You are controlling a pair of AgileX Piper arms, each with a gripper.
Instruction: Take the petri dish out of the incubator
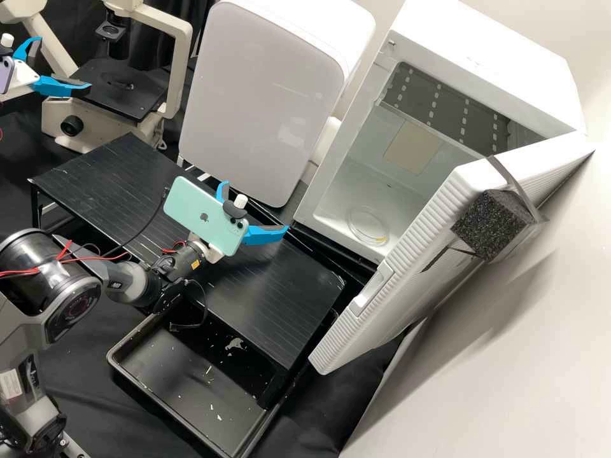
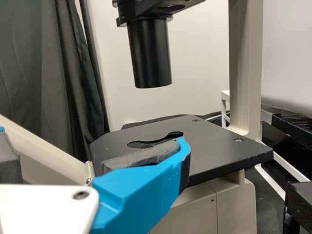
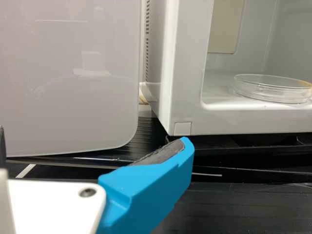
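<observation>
The white incubator (image 1: pixel 323 191) stands with its door (image 1: pixel 407 280) swung wide. On its floor lies the clear petri dish (image 1: pixel 369 224), near the front opening. My right gripper (image 1: pixel 256 206) is over the black platform, outside the incubator and apart from the dish, its fingers spread and empty. In the right wrist view, the petri dish (image 3: pixel 270 88) shows inside the incubator (image 3: pixel 183 105), beyond the right gripper (image 3: pixel 95 141). At the microscope, my left gripper (image 1: pixel 65 62) is open with nothing held; the left wrist view has the left gripper (image 2: pixel 92 141) in front of the stage.
A closed white appliance (image 1: pixel 261 102) stands beside the incubator. The microscope stage (image 1: pixel 114 89) is at the back left. Below the black platform (image 1: pixel 95 184) sits a black tray (image 1: pixel 197 381) with small scraps. A dark foam block (image 1: pixel 489 224) is strapped to the incubator door.
</observation>
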